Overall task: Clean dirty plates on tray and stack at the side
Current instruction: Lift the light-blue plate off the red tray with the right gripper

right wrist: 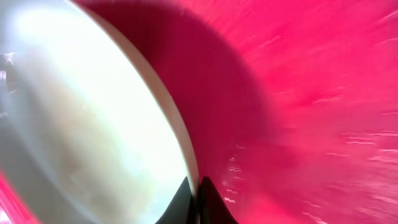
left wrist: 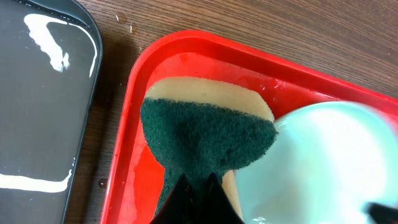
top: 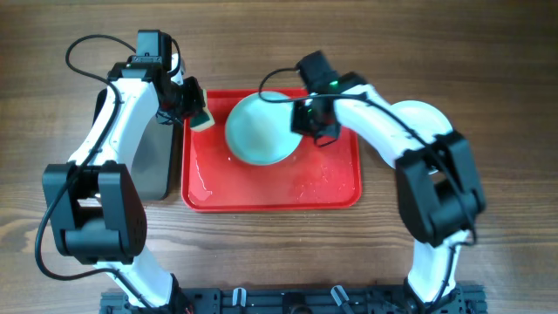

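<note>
The right hand is closed narrow on the right rim of a turquoise plate; in its wrist view the two fingertips pinch the thin edge of the plate, with wet red plastic behind. The plate stands tilted in the back half of the red tray, its lower edge on the tray floor and its hollow face turned toward the left arm. The left hand clamps a sponge at the tray's back left corner, just beside the plate's left edge; from its wrist, the sponge shows a dark green scouring face over pale yellow foam, pinched at the bottom of the view, with the plate just beside its right corner; whether they touch I cannot tell.

The tray floor shines with water; the surface is brown wood grain, and a few drops lie on it near the tray's corner.

A dark metal tray lies left of the red one, close beside it under the left arm, and holds white streaks; a white plate lies on the wood right of the red tray, partly hidden by the right arm.
</note>
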Robot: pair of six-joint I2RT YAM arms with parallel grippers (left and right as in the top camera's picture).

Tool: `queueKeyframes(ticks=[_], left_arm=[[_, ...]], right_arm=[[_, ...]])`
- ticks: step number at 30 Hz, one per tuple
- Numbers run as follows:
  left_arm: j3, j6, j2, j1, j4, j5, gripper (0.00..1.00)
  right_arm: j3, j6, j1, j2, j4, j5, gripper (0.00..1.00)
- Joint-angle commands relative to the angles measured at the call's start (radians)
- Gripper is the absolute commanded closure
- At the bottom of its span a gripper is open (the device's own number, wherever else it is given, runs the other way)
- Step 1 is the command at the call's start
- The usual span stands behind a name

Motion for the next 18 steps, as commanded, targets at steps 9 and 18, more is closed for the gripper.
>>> queueKeyframes(ticks=[9,18], left_arm=[[0.010,-0.013,-0.015,-0.002,0.002,-0.006,0.96],[-0.030,-0.117,-0.011,-0.004,0.003,-0.080,0.96]], right_arm=[[0.001,-0.075,-0.003,-0.265,-0.109,0.451,0.96],[0.001,-0.071,0.097,-0.307,-0.219,0.885,0.96]])
